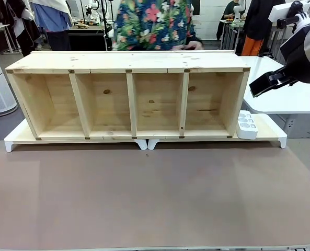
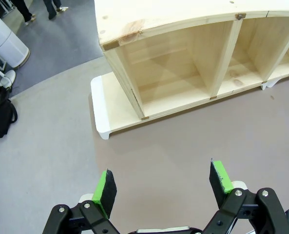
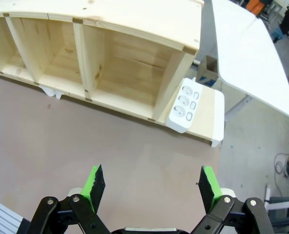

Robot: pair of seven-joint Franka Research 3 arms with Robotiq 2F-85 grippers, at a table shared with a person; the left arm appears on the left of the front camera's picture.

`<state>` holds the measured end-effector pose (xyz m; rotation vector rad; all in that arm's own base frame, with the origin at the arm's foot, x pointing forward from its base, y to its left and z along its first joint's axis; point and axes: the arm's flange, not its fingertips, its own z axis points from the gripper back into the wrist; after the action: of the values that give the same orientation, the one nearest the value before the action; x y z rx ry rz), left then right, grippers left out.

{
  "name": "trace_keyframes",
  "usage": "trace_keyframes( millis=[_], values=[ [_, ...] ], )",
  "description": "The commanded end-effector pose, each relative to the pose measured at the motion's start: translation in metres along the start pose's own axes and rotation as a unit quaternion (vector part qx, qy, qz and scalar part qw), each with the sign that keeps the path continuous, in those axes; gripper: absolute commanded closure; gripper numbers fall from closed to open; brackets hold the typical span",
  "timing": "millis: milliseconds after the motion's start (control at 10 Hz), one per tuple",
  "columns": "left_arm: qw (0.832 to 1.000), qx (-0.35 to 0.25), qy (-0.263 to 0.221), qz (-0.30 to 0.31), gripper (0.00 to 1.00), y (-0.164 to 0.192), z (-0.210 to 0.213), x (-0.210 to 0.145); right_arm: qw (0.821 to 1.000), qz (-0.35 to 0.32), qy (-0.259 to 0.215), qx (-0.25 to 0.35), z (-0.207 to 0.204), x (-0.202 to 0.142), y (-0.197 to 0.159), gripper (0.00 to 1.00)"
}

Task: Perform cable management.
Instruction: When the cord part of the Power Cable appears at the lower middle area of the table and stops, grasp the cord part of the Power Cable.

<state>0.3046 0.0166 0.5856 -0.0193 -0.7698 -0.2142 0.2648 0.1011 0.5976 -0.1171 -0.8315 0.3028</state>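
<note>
Front view
- Shelf (image 1: 128, 99): wooden, four open compartments, set along the far part of the bench (image 1: 144, 204) on low white-ended boards.
- Power strip (image 1: 247, 125): white, touching the shelf's right end, on the board's corner.
- Open room: wide bare brown surface from the boards' front edge to the near edge.
- Right arm (image 1: 306, 52): at the right edge, over a white side table (image 1: 280, 102).
- Person (image 1: 155, 23): behind the shelf's back edge.

Left wrist view
- Left fingers (image 2: 104, 190): spread apart, holding nothing, above bare bench near the shelf's left end.

Right wrist view
- Right fingers (image 3: 94, 183): spread wide, holding nothing, above bare bench, well short of the power strip.
- Cable: place cannot be told.
</note>
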Motion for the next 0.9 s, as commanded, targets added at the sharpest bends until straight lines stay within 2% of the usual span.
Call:
trace_keyframes(
  millis=[0, 800],
  values=[
    [1.000, -0.001, 0.003, 0.002, 0.00, 0.0008, -0.0003, -0.0008, 1.000, -0.001, 0.001, 0.000, -0.0007, -0.0001, -0.0003, 0.00],
    [1.000, -0.001, 0.003, 0.002, 0.00, 0.0008, -0.0003, -0.0008, 1.000, -0.001, 0.001, 0.000, -0.0007, -0.0001, -0.0003, 0.00]
  ],
)
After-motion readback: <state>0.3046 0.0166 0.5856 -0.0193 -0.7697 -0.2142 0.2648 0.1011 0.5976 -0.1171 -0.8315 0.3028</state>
